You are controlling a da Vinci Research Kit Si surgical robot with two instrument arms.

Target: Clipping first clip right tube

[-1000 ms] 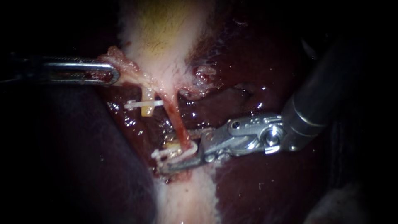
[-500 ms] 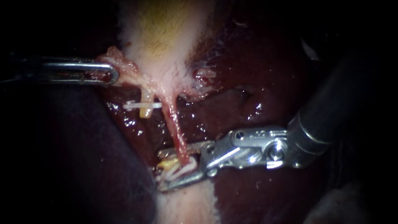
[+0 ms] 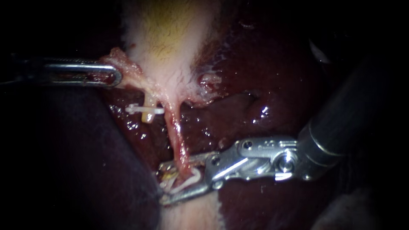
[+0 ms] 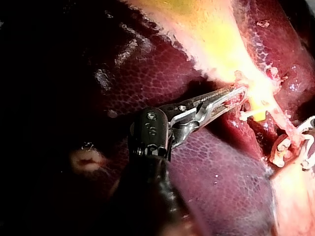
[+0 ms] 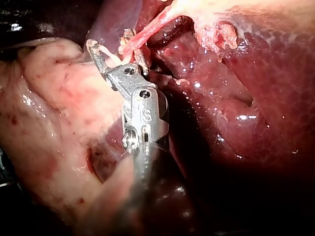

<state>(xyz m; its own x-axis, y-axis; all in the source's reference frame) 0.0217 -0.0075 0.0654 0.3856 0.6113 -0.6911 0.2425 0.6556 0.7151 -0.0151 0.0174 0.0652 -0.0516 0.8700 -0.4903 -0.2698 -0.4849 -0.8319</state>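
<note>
The reddish right tube runs down from the pale gallbladder neck. My right instrument comes in from the right and holds a white clip between its parted jaws, with the tube's lower end lying inside the clip. In the right wrist view the right instrument and its clip straddle the same tube. My left instrument is shut on ragged tissue at the gallbladder neck, also visible as the left instrument. The short left tube stub carries a white clip.
Dark red liver surrounds the tubes, wet and glistening to the right. Pale fatty tissue lies below the right jaws. More white clip material sits beside the tube's lower end. A dark lobe fills the lower left.
My right instrument has slid down along the right tube toward its lower end, carrying the clip. The tube looks stretched longer. The left instrument has held still.
</note>
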